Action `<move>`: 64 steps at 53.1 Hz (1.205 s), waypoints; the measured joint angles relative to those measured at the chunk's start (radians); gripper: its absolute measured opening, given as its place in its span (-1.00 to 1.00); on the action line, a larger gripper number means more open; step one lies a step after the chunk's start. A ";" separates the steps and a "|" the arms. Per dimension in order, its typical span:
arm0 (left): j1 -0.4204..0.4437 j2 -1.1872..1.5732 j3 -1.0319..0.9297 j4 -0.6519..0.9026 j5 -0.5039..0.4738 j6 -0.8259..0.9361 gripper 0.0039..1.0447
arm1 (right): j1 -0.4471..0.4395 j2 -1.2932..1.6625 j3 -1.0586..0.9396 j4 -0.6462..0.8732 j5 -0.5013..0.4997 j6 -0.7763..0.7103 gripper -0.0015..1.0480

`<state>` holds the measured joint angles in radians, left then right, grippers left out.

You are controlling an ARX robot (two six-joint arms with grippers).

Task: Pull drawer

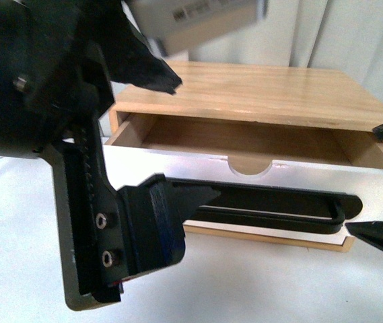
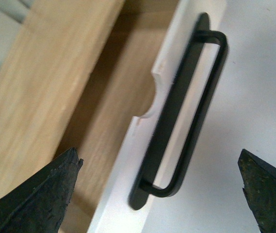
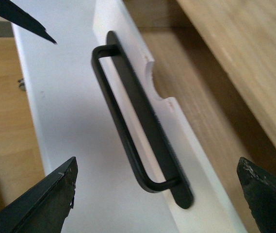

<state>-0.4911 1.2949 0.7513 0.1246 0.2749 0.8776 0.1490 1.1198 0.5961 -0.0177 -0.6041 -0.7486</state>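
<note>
The drawer (image 1: 144, 168) has a white front with a half-round notch (image 1: 250, 165) and a long black bar handle (image 1: 279, 205). It stands partly pulled out of the light wood cabinet (image 1: 265, 91), with its wooden inside showing. My left gripper (image 1: 191, 138) is open in front of the handle's left end, one finger above it and one below. My right gripper (image 1: 373, 178) is open at the handle's right end. In the left wrist view the handle (image 2: 186, 111) lies ahead of the open left gripper (image 2: 159, 158). In the right wrist view the handle (image 3: 128, 121) lies ahead of the open right gripper (image 3: 157, 164). Neither gripper touches the handle.
A pale part of the left arm (image 1: 198, 20) shows at the top, above the cabinet. The cabinet stands on a white table (image 1: 258, 282). A light curtain (image 1: 353, 33) hangs behind. The left arm's black body (image 1: 29, 74) fills the near left.
</note>
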 joint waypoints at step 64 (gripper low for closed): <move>0.249 -1.089 -0.694 0.025 -0.507 -0.859 0.01 | -0.145 -1.028 -0.486 -0.003 0.603 0.723 -0.10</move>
<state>-0.2424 0.2062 0.0570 0.1493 -0.2321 0.0181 0.0044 0.0914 0.1104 -0.0212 -0.0013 -0.0261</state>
